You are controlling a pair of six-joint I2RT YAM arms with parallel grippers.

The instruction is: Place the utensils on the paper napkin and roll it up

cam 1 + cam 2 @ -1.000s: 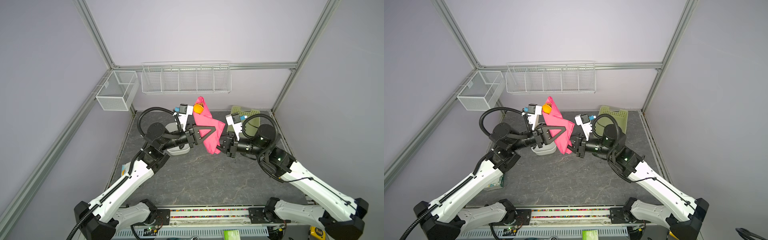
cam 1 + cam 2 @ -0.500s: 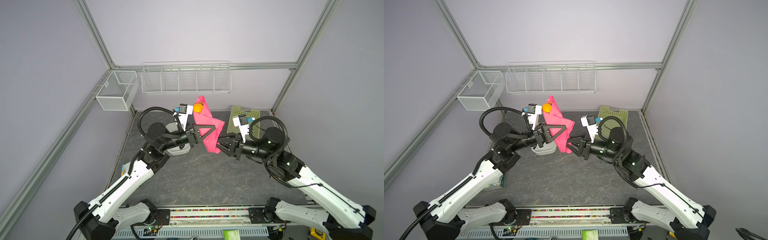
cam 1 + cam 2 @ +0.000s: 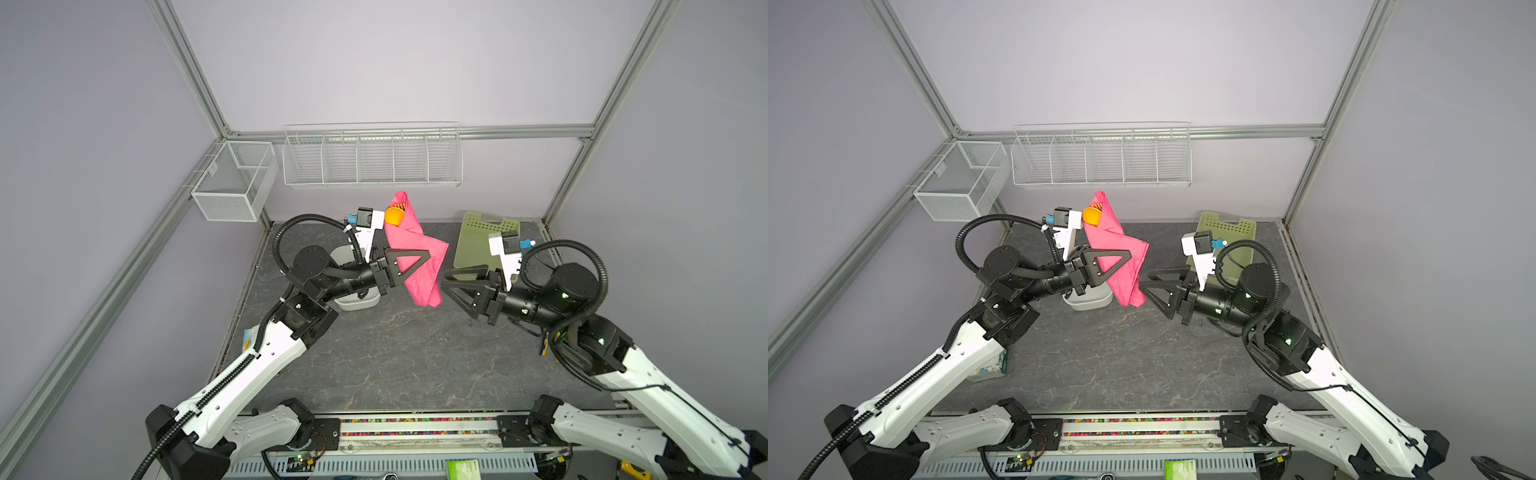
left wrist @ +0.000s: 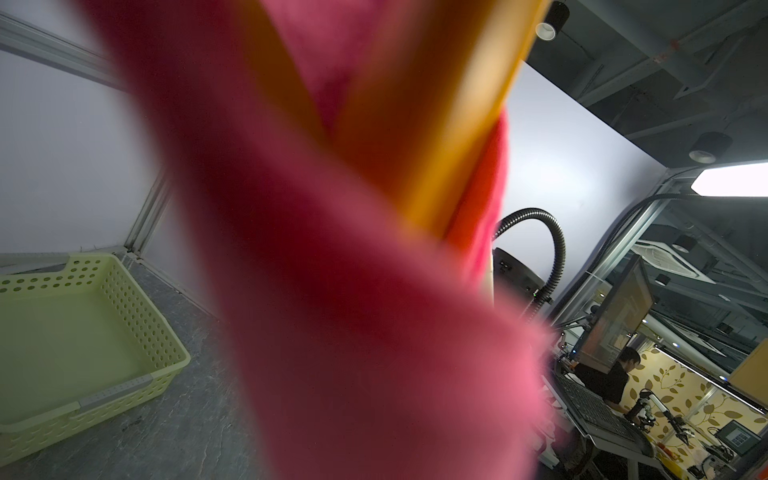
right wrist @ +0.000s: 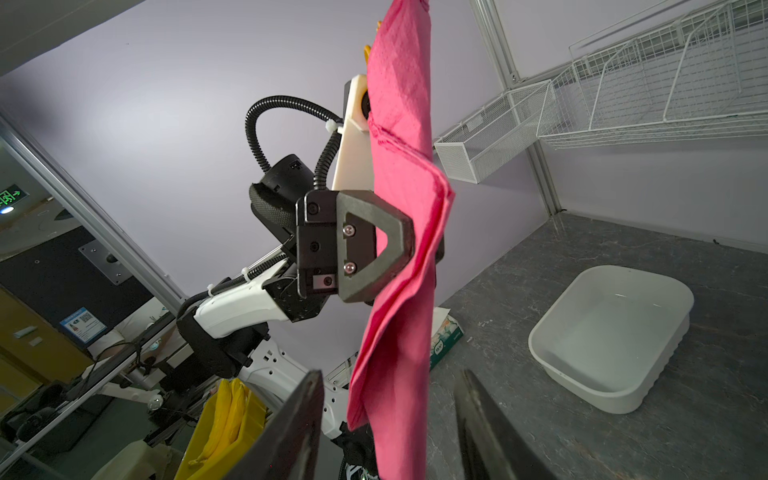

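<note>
Right gripper had backed off the napkin, jaws spread; left gripper pinched it aloft, loosely rolled around the utensils. Setting it down seemingly remained.

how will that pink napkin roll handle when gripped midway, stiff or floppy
Probably stiff along its length: the paper napkin runs straight around the utensils. Its lower end looks limp and creased, likely floppy there. The utensils may slip: their tips poke from the open top.

Lilac walls, grey veined floor
</note>
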